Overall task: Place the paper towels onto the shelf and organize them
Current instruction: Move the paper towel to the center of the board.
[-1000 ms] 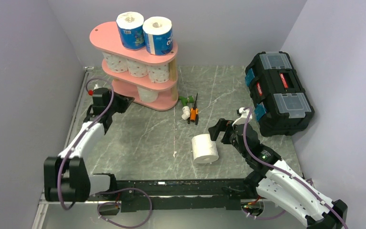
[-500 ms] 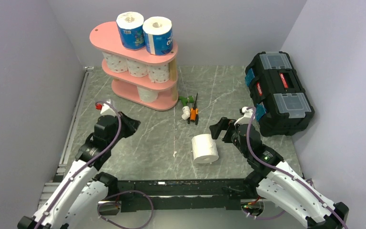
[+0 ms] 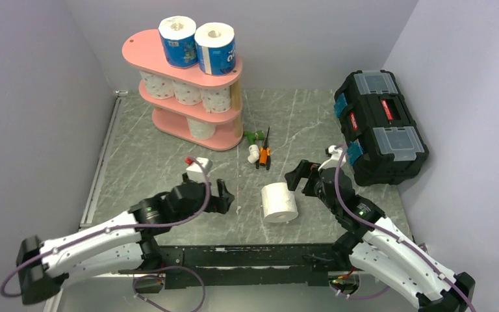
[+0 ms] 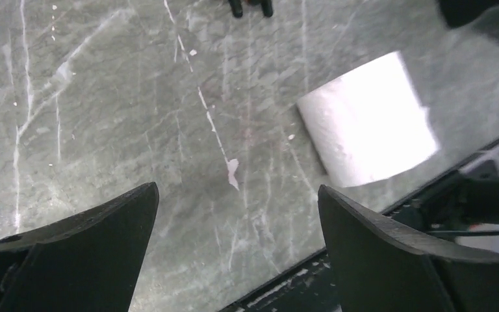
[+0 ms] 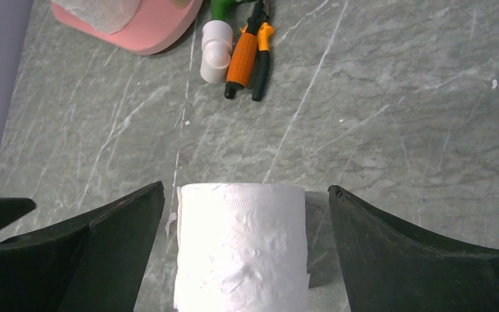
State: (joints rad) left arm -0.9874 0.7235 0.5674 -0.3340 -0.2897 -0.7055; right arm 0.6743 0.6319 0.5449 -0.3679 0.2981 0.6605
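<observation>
A plain white toilet paper roll [image 3: 279, 203] lies on its side on the grey marbled table. My right gripper [image 3: 300, 182] is just behind it, open, and in the right wrist view the roll [image 5: 240, 247] sits between the spread fingers [image 5: 245, 188] with gaps on both sides. My left gripper [image 3: 223, 196] hovers to the roll's left, open and empty [image 4: 237, 188], with the roll [image 4: 367, 127] off to its right. The pink shelf [image 3: 140, 49] at the back left carries two blue-wrapped rolls [image 3: 178, 42] on top, three pink-dotted rolls [image 3: 187, 92] on the middle tier and one roll [image 3: 201, 128] at the bottom.
A black toolbox [image 3: 380, 127] stands at the right wall. Orange-handled pliers [image 3: 264, 155] and a white-and-green tool [image 3: 253, 146] lie near the shelf's foot [image 5: 136, 26]. A small paper scrap [image 4: 232, 172] lies on the table. Purple walls close in both sides.
My left arm swung from beside the shelf down to the near middle of the table, and its jaws went from shut to open. The right gripper and loose roll stayed put.
</observation>
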